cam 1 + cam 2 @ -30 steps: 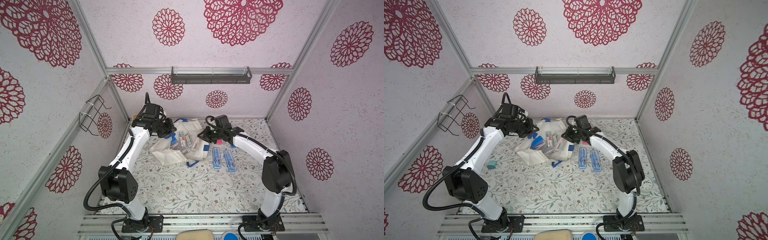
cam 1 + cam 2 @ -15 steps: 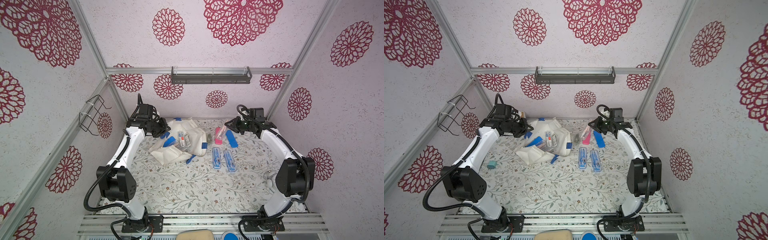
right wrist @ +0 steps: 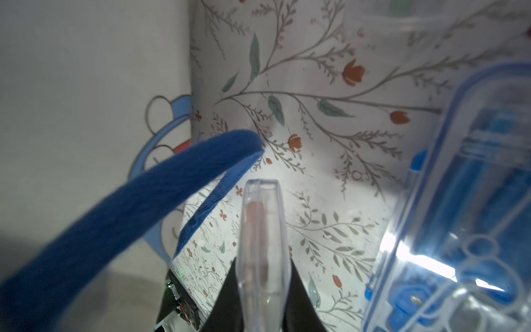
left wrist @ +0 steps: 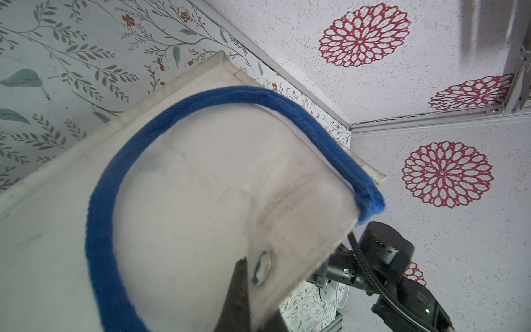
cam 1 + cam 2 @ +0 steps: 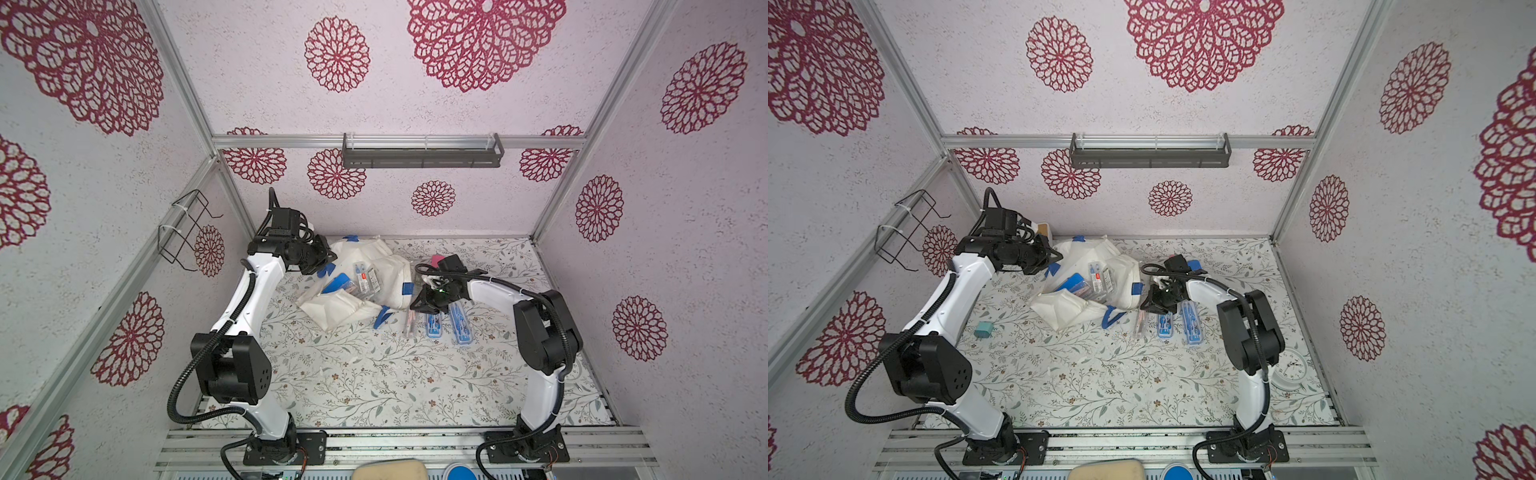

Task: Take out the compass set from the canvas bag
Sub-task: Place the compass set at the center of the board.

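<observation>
- The table (image 5: 374, 382) carries the canvas bag (image 5: 345, 309) slumped close to its far edge, mouth gaping.
- The left end effector (image 5: 321, 264) is clenched on the bag's rim toward the far-left corner, pulling the mouth open.
- The right end effector (image 5: 426, 303) grasps a clear-cased compass set (image 3: 263, 244), already outside the bag and low over the table, just beside two blue cases (image 5: 446, 326).
- The step in hand looks like setting this set down. The next move calls for lowering it flat and then loosening the jaws, without nudging the blue cases or snagging the blue handle (image 3: 129, 207).
- Whether the set touches the table is unclear.
- More cases (image 5: 365, 280) show in the mouth, and cloth hides how many.
</observation>
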{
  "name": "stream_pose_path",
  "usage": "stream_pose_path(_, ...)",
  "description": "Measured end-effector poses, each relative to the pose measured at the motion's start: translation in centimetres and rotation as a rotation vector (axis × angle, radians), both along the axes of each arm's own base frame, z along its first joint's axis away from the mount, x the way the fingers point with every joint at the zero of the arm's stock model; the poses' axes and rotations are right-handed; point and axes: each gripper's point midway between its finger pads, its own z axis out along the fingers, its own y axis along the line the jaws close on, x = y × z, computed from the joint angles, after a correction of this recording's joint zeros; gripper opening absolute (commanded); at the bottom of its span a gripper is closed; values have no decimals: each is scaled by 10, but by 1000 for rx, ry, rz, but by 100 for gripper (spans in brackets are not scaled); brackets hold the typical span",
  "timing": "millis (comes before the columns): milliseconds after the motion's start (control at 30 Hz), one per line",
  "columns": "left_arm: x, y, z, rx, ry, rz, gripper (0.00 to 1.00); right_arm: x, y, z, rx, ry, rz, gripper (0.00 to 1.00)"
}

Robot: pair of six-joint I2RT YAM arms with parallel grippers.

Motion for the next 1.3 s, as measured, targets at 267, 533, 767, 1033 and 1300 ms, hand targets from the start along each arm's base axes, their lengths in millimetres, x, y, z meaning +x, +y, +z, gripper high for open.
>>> stream_pose_path(267,-8,-2,0,-8,0,-15,0,18,-5,-16,-59,-10,-14,25)
stream_pose_path(533,-16,-16,8,-21,-22,-70,0,28,-29,-17,-132,-37,-70,49)
stream_pose_path(767,-23,-39,9,-26,-25,-130,0,38,-78,38,-141,-122,-246,41)
stream_pose_path(1033,-31,-64,10,-32,-32,-185,0,19,-32,153,48,-327,-282,32)
stream_pose_path(1300,-35,-74,10,-30,-27,-201,0,-41,74,151,148,-311,-94,29)
